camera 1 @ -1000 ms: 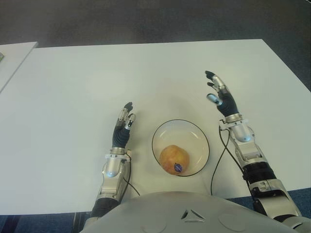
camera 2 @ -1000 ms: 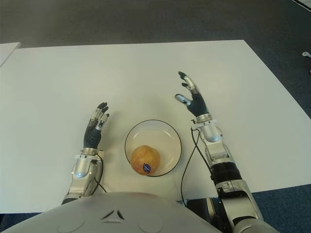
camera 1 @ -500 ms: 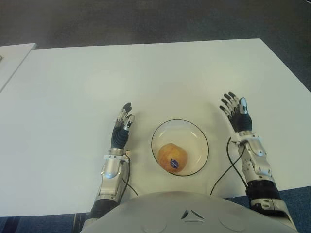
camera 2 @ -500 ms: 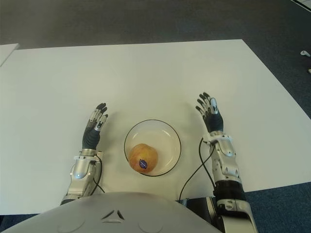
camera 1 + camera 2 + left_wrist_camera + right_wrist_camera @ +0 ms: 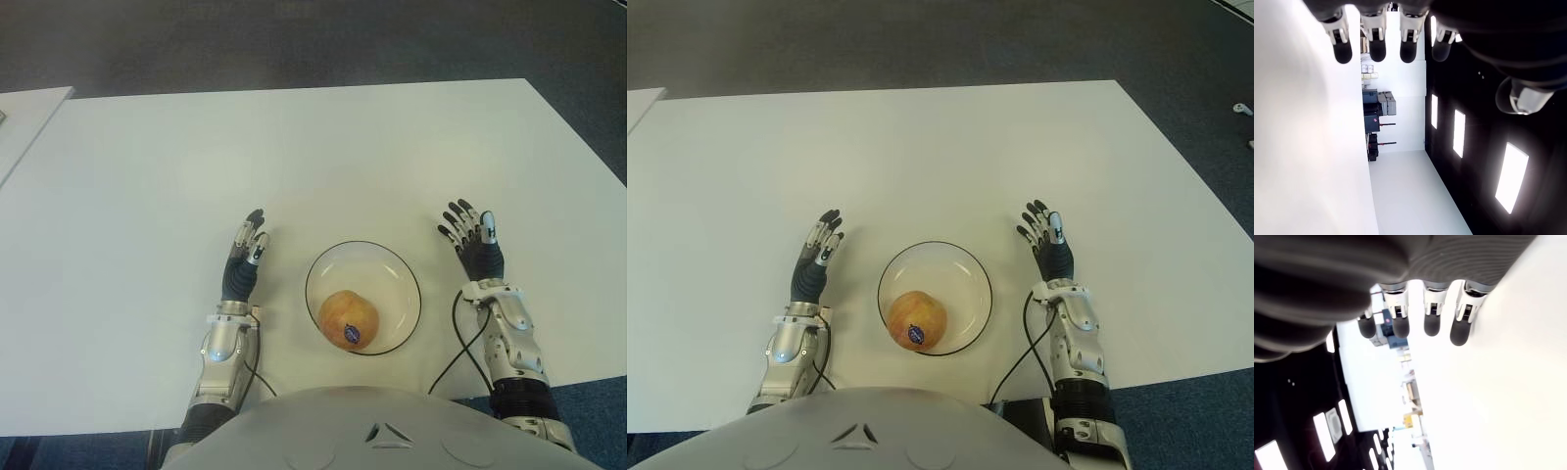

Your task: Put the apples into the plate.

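Observation:
A yellow-red apple point(image 5: 347, 319) with a dark sticker lies in the clear glass plate point(image 5: 390, 267) near the table's front edge, toward the plate's front left. My right hand point(image 5: 472, 238) is to the right of the plate, fingers point(image 5: 1431, 317) stretched out and holding nothing. My left hand point(image 5: 246, 253) shows to the left of the plate, its fingers point(image 5: 1376, 41) straight and empty. Neither hand touches the plate or the apple.
The white table point(image 5: 294, 157) stretches far behind the plate. A second white surface point(image 5: 24, 117) shows at the far left edge. Dark carpet point(image 5: 294, 39) lies beyond the table. Cables point(image 5: 460, 338) run along my right forearm.
My right hand has drawn back from beyond the plate toward the front edge and settled beside the plate's right side. The left hand and the apple have stayed where they were.

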Action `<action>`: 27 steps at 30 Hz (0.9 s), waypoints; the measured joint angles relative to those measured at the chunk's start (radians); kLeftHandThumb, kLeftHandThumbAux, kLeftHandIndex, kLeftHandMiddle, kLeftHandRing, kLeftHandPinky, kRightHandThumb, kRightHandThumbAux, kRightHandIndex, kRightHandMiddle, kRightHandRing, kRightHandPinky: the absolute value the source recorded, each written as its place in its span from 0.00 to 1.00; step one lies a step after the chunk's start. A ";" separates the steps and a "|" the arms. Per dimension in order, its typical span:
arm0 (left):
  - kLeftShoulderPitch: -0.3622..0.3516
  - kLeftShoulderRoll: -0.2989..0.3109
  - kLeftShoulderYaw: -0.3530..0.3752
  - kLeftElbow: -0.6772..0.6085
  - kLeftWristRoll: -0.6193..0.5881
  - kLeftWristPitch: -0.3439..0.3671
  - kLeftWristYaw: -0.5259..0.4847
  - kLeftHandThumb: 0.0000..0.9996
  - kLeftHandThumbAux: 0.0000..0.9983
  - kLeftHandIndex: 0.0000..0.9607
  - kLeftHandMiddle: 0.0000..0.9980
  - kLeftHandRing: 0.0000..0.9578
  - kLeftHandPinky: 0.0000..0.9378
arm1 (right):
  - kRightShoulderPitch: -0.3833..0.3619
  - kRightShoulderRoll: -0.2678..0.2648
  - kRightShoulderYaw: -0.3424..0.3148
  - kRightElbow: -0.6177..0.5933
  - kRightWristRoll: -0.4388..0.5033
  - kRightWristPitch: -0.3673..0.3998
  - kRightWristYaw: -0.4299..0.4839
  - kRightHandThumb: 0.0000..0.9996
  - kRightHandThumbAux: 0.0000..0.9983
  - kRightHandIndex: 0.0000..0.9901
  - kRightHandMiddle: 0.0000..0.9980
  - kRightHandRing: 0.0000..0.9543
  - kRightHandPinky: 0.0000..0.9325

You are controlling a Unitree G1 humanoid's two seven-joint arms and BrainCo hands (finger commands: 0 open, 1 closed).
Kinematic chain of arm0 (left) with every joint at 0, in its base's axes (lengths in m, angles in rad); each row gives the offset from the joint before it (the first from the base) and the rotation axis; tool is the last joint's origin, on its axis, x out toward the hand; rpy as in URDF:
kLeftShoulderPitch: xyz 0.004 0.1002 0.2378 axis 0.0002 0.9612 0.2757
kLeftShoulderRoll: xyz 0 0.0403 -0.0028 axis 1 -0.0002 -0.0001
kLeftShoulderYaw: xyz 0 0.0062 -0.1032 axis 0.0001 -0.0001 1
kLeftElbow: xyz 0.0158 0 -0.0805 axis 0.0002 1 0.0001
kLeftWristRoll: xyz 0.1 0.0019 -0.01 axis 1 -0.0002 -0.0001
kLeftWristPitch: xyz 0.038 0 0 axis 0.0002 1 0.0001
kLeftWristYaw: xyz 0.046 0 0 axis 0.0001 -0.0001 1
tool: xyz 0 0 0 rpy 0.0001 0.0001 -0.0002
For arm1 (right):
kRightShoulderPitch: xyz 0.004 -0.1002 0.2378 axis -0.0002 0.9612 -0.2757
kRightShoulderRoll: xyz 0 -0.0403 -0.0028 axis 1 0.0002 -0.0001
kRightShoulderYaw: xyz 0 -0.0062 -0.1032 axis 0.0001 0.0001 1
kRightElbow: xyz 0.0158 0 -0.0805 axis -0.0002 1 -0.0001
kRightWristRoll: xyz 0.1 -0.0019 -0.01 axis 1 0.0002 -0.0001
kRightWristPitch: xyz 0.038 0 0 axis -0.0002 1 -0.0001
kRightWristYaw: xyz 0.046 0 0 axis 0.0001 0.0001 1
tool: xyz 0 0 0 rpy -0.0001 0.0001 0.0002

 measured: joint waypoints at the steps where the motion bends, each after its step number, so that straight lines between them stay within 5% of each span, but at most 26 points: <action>1: 0.001 0.002 0.000 -0.001 -0.002 0.002 -0.002 0.00 0.31 0.00 0.00 0.00 0.00 | 0.004 0.006 0.001 0.001 -0.008 -0.009 0.003 0.00 0.28 0.00 0.00 0.00 0.00; 10: 0.050 0.016 0.013 -0.052 -0.008 0.042 -0.012 0.00 0.34 0.00 0.00 0.00 0.00 | 0.025 0.049 0.012 0.043 -0.103 -0.132 -0.010 0.00 0.33 0.00 0.00 0.00 0.00; 15: 0.087 0.021 0.023 -0.117 0.023 0.130 0.003 0.00 0.39 0.00 0.00 0.00 0.00 | 0.026 0.079 0.029 0.103 -0.229 -0.282 -0.075 0.00 0.38 0.00 0.00 0.00 0.00; 27: 0.100 0.025 0.037 -0.138 0.029 0.175 0.003 0.02 0.46 0.00 0.00 0.00 0.01 | 0.053 0.106 0.068 0.087 -0.336 -0.303 -0.152 0.01 0.45 0.00 0.00 0.00 0.00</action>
